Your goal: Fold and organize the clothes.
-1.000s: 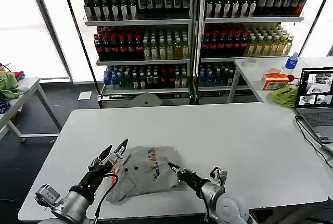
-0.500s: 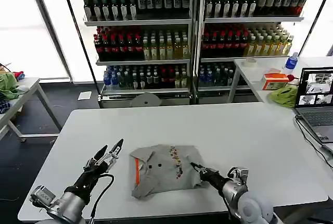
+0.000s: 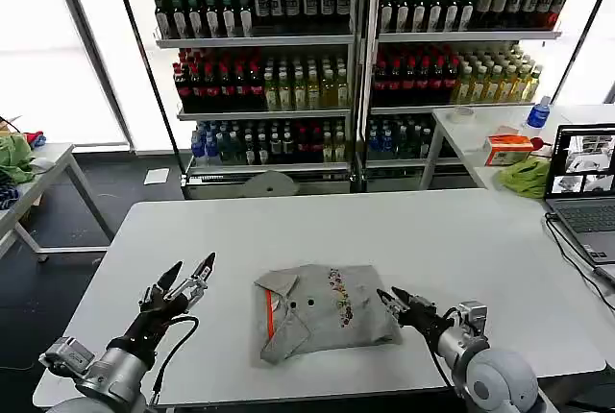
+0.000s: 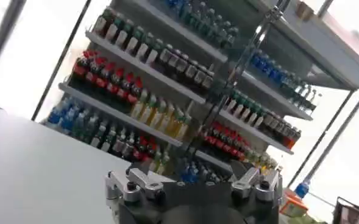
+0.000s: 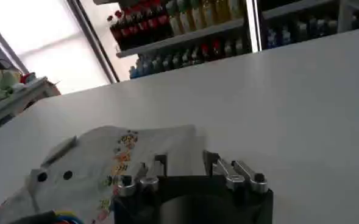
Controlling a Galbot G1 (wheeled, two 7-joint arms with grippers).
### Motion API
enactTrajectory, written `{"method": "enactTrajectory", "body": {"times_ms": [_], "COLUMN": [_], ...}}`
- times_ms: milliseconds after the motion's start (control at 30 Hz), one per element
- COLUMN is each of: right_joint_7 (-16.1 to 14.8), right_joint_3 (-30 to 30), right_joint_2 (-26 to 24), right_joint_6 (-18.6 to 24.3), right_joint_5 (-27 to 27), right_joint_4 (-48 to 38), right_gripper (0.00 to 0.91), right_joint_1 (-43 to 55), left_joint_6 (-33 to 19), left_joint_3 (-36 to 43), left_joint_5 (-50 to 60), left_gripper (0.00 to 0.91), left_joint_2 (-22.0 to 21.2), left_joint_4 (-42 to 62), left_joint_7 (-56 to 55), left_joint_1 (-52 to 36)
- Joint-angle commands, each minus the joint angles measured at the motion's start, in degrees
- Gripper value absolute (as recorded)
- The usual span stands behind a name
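White tabletop (image 3: pixel 461 240), drink shelves (image 3: pixel 356 58) behind. Item: folded grey collared shirt (image 3: pixel 322 309), orange-red trim, printed chest, lying flat just ahead of the right gripper (image 3: pixel 399 305), whose jaws stand spread beside its edge, apart from it. Left gripper (image 3: pixel 183 281): raised, jaws spread, well apart from the shirt, holding nothing.

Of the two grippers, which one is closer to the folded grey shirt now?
The right gripper: its open fingers point at the edge of the grey shirt, just off it. The left gripper, also open, hangs well apart over bare table.
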Motion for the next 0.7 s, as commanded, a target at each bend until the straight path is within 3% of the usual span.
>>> {"method": "enactTrajectory", "body": {"times_ms": [33, 200, 400, 433, 533, 700], "right_joint_7": [-1.75, -3.43, -7.49, -8.52, -9.82, -9.83], "right_joint_3": [9.24, 12.77, 15.56, 15.68, 15.83, 15.54], "right_joint_2": [1.02, 2.0, 3.94, 4.13, 4.02, 5.37], "right_joint_6": [9.07, 16.41, 23.95, 28.59, 33.22, 37.09], "right_joint_5": [-15.1, -16.79, -23.05, -24.27, -25.25, -28.26], "right_joint_4": [2.34, 2.8, 4.87, 4.48, 3.52, 2.2], "right_gripper": [0.907, 0.907, 0.907, 0.907, 0.907, 0.907], "right_joint_1": [-2.83, -6.42, -12.47, -14.23, -16.35, -18.7], "left_joint_6": [-0.89, -5.36, -12.24, -14.49, -17.51, -24.32], "left_joint_3": [-2.87, -4.82, -5.95, -5.73, -4.6, -2.63], "left_joint_5": [9.53, 19.48, 31.25, 33.08, 35.06, 41.08], "left_gripper": [0.907, 0.907, 0.907, 0.907, 0.907, 0.907], "left_joint_2": [-0.07, -1.61, -4.93, -5.78, -7.99, -11.0], "left_joint_4": [0.59, 0.66, 0.72, 0.86, 1.33, 3.07], "left_joint_7": [1.27, 3.21, 6.11, 6.18, 6.01, 5.79], "left_joint_1": [-0.08, 1.32, 4.12, 4.53, 5.74, 9.14]}}
